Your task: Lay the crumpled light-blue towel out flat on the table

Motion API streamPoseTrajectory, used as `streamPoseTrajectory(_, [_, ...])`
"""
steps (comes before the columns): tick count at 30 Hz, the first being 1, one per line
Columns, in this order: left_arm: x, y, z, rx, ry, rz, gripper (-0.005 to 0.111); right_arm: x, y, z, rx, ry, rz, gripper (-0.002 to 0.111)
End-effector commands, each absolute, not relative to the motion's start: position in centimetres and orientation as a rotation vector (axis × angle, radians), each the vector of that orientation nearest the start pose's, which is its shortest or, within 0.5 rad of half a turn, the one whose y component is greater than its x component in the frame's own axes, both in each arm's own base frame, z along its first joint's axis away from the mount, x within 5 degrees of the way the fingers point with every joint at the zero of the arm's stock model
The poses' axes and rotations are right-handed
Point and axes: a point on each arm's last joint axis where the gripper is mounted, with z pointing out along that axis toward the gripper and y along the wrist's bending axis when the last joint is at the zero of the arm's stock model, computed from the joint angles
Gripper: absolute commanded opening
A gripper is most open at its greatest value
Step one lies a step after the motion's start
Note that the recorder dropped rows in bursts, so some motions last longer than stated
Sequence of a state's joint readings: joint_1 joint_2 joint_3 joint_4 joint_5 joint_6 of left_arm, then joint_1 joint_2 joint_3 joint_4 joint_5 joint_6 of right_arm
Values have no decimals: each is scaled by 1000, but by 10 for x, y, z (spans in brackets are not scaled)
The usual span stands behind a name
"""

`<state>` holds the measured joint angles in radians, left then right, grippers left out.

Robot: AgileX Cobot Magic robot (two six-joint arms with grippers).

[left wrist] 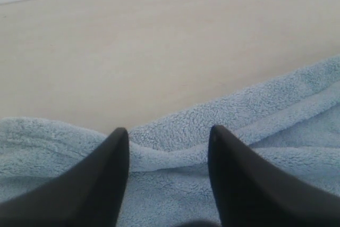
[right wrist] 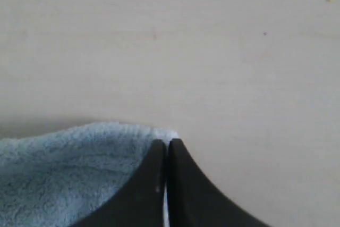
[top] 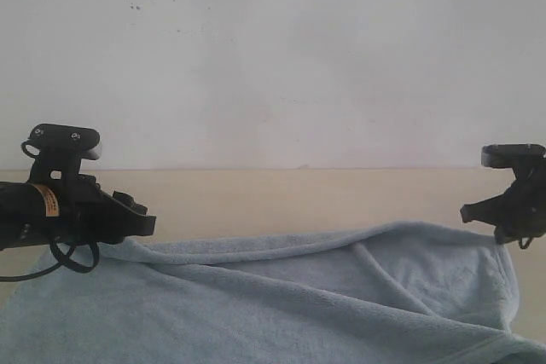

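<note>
The pale grey-blue towel [top: 281, 296] lies across the front of the beige table [top: 281, 198], folded over itself with a diagonal crease in the middle. My left gripper [top: 141, 219] hovers open over the towel's far left edge; in the left wrist view its fingers [left wrist: 109, 174] straddle a raised fold of the towel [left wrist: 170, 152]. My right gripper [top: 499, 232] is at the towel's far right corner. In the right wrist view it [right wrist: 168, 143] is shut just at the edge of the towel's corner [right wrist: 79, 163].
A white wall [top: 273, 57] with small dark specks rises behind the table. Bare table surface [left wrist: 159, 51] stretches beyond the towel's far edge. The towel runs off the bottom of the exterior view.
</note>
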<state>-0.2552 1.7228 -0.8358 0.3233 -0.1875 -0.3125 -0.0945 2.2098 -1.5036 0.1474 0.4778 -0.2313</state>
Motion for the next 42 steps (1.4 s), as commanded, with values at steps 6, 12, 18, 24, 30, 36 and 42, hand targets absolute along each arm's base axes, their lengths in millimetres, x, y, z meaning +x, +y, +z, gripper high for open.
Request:
streamPoseTrajectory(6, [335,-93,182,302,2148,-222,46,488,-48,172,-44,2375,-51,0])
streamPoseTrajectory(12, [335,-92,181,302,2154,-219,46,486,-46,166,47,2459,33,0])
streamPoseTrajectory(18, [334,-91,179,302,2183,-206,46,468,-23,138,7,2725,280,4])
streamPoseTrajectory(24, [334,-92,180,302,2173,-210,46,464,-19,130,-8,2769,291,4])
streamPoseTrajectory(30, [334,-92,180,302,2175,-209,46,468,-21,131,3,2727,268,4])
streamPoseTrajectory(36, [334,-92,180,302,2175,-209,46,465,-19,106,14,2806,306,4])
streamPoseTrajectory(42, [334,-92,180,302,2173,-210,46,470,-21,104,26,2758,273,4])
